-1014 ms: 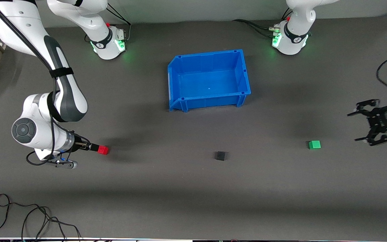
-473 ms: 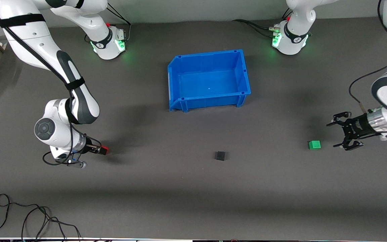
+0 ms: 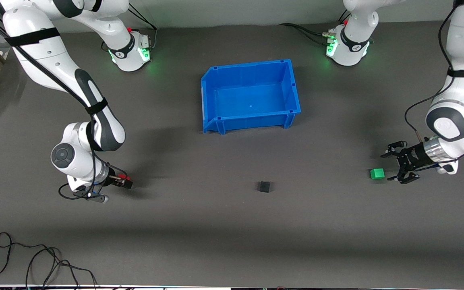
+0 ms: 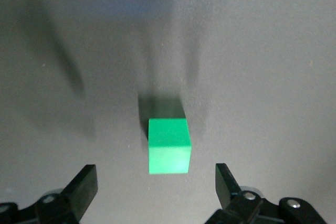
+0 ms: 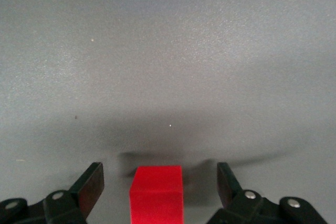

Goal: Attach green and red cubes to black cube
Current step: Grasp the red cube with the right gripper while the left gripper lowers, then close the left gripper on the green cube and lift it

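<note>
Right gripper [image 3: 126, 182] is down at the table toward the right arm's end, fingers [image 5: 89, 184] spread apart with the red cube [image 3: 124, 177] sitting between them, not clamped. Black cube [image 3: 264, 186] sits alone mid-table, nearer the front camera than the blue bin [image 3: 250, 96]. Green cube [image 3: 377, 173] rests on the table toward the left arm's end. Left gripper [image 3: 393, 166] is just beside it, fingers [image 4: 83, 188] wide apart, cube not yet between them.

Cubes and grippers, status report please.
Left gripper open, beside green cube. Right gripper open around red cube, no grasp yet. Black cube alone mid-table, nothing attached, path unobstructed.
</note>
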